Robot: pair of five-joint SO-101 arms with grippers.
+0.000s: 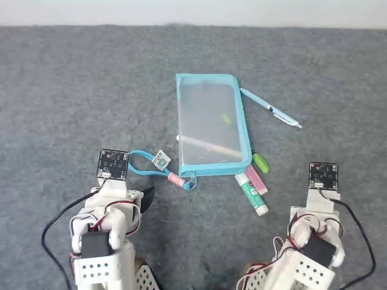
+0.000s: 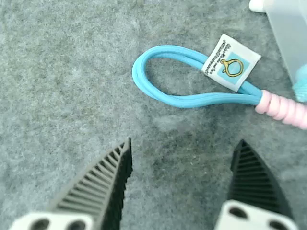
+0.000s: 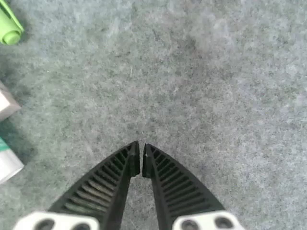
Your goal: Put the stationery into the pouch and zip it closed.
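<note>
Turquoise-edged pouch (image 1: pixel 208 121) runs lengthwise away from the arms (strap (image 2: pixel 201 99) trailing left).

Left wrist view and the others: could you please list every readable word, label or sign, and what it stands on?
White fabric tag on the blue cord loop: a gold ring-and-clasp sign on a light blue square; its line of print is too small to read.
Green-and-white glue stick: markings too blurred to read.

Cord loop (image 2: pixel 201 99) before left gripper (image 2: pixel 184 143)
</note>
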